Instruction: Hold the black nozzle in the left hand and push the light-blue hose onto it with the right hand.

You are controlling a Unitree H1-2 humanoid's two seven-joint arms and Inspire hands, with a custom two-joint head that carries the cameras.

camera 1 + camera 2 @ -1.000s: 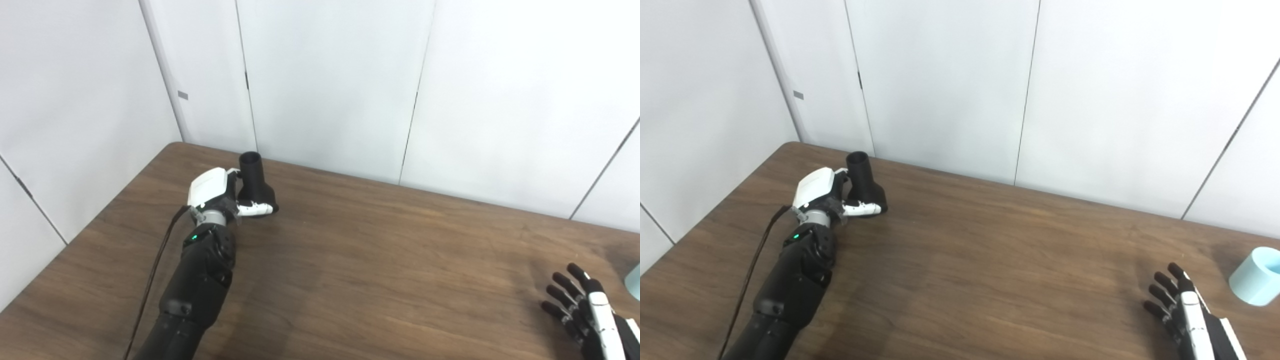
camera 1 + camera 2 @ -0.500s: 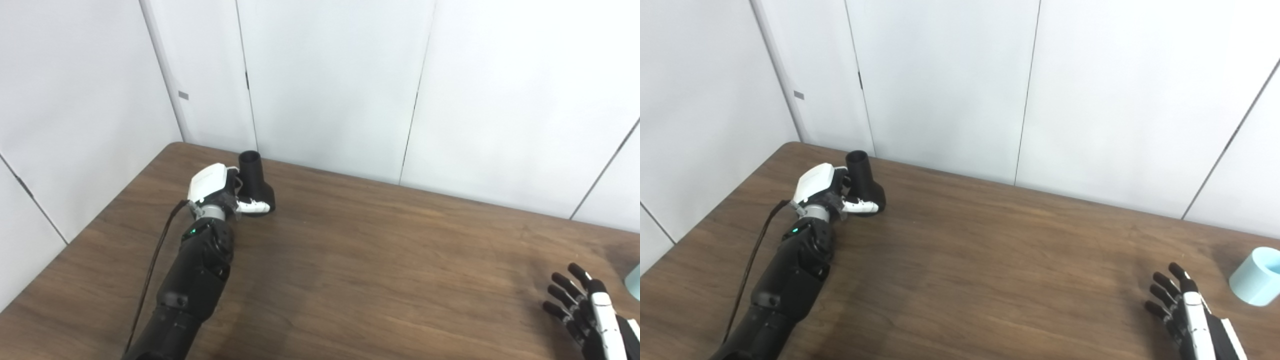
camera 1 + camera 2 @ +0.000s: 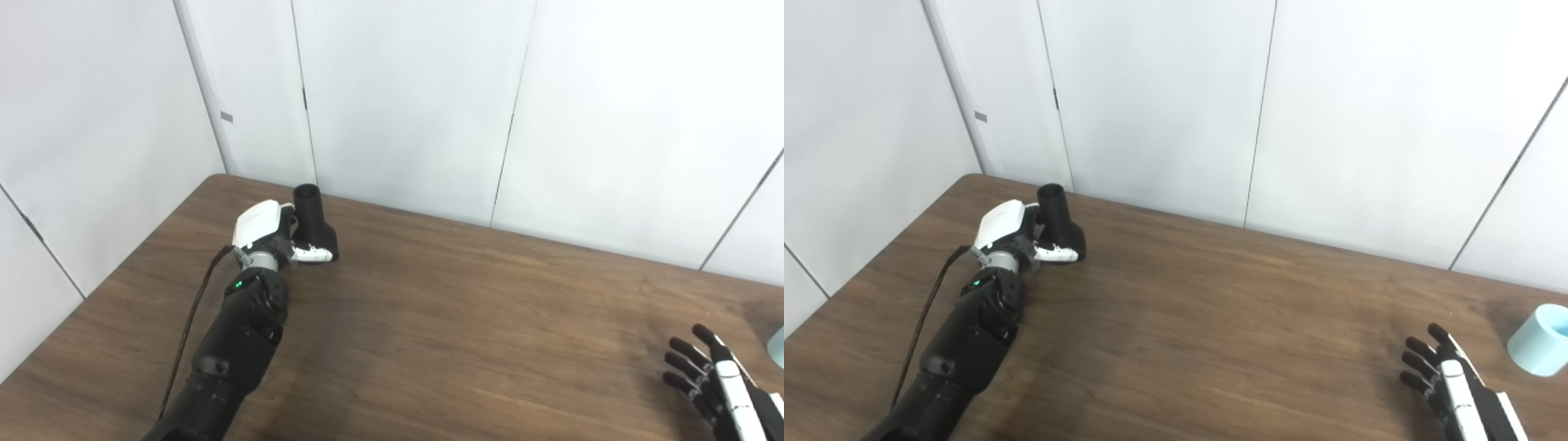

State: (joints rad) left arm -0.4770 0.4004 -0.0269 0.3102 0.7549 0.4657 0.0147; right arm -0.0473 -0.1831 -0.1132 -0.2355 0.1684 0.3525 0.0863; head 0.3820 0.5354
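Observation:
The black nozzle (image 3: pixel 311 215) stands upright on the brown table (image 3: pixel 441 318) near the far left corner, open mouth up. My left hand (image 3: pixel 264 231) is wrapped round its wide base, thumb across the front and the fingers hidden behind it. The nozzle's base still touches the tabletop. The light-blue hose (image 3: pixel 1540 348), a short pale cylinder, lies at the table's right edge. My right hand (image 3: pixel 1444 383) hovers low at the bottom right, open with fingers spread, a short way left of the hose and not touching it.
White wall panels (image 3: pixel 398 104) close off the table's far and left sides right behind the nozzle. A black cable (image 3: pixel 193 318) runs along my left forearm. Bare brown tabletop stretches between the two hands.
My left hand has pushed slightly farther in around the nozzle's base, and the nozzle has stayed on the table. My right hand has stayed about where it was.

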